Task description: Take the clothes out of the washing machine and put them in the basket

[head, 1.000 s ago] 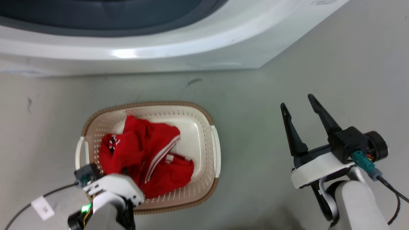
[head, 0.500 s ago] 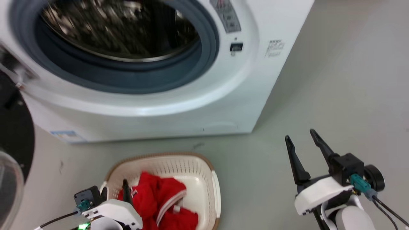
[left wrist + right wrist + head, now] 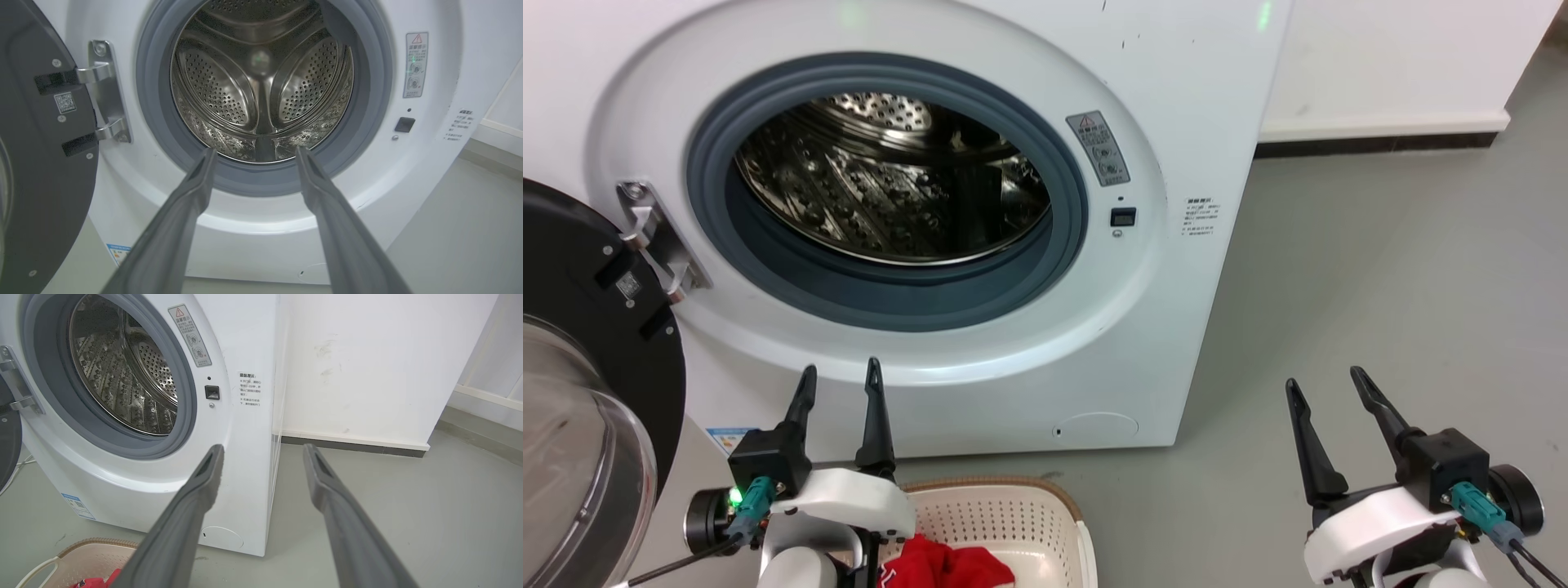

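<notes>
- Clothes [image 3: 947,567]: red fabric lies in the basket [image 3: 1005,514], at the bottom edge of the head view, just beside the left arm.
- Basket: stands on the floor [image 3: 1380,286] directly before the washer [image 3: 1201,327], near its lower front panel.
- Washer: door [image 3: 580,310] stands open to the left, drum [image 3: 261,81] exposed. No red fabric is visible on the steel walls or the drum bottom in the left wrist view. The near lip behind the grey seal is partly hidden.
- Left claw [image 3: 841,369]: jaws moderately apart, nothing between them, aimed at the porthole from below and outside its rim.
- Right claw [image 3: 1323,378]: jaws apart, nothing held, over bare floor to the washer's right, well apart from the basket.
- Step in hand, by judgement: checking the drum for any garment left; the transfer appears done or nearly so.
- Next move, by judgement: confirm the hidden lip. If a garment is found, the left claw must pass through the porthole clear of the seal and close on the fabric. If none is found, the task is complete.
</notes>
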`<state>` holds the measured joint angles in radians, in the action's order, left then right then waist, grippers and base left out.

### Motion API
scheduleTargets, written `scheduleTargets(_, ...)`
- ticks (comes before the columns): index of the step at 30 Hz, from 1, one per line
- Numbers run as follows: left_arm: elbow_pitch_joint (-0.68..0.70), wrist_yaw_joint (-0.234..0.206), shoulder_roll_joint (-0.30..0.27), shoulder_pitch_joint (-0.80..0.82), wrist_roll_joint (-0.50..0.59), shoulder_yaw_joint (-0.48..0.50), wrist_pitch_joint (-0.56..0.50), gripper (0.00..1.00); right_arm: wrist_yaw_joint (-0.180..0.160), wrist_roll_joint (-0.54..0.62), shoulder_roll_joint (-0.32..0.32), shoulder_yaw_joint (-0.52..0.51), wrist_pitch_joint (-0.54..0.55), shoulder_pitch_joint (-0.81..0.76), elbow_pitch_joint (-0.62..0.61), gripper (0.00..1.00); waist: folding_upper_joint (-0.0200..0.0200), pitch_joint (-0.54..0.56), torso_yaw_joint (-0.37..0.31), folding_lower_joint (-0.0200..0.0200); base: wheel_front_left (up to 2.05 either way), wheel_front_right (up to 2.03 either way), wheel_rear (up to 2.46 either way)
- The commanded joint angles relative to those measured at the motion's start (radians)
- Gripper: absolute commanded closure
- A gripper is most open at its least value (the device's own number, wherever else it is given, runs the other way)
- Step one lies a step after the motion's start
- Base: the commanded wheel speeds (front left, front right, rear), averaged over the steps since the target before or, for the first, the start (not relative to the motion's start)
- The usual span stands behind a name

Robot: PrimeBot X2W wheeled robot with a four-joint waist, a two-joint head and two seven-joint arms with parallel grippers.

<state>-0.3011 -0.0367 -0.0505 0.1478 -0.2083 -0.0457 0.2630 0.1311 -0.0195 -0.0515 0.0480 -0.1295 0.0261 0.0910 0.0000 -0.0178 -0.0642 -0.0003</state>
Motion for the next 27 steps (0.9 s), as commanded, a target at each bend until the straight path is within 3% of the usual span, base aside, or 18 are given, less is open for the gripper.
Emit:
scheduleTargets(1,0.018,-0.003,0.0,-0.014,0.016,-0.002,0.003,0.0,-0.001,0.002,0.002,-0.001,0.004,-0.017,-0.007,0.0,0.0,0.014,0.0,0.0003,0.0,0.0,0.0)
scheduleTargets(8,0.117,-0.004,-0.026,-0.066,0.093,-0.024,0.003,0.0,-0.001,-0.001,0.002,-0.01,0.013,-0.044,-0.034,0.0,0.0,0.041,0.002,0.0003,0.0,0.0,0.0)
scheduleTargets(27,0.141,-0.007,-0.047,-0.152,0.072,-0.015,0.003,0.0,-0.001,-0.014,0.002,0.006,0.027,-0.08,-0.042,0.0,0.0,0.072,0.038,0.0003,0.0,0.0,0.0)
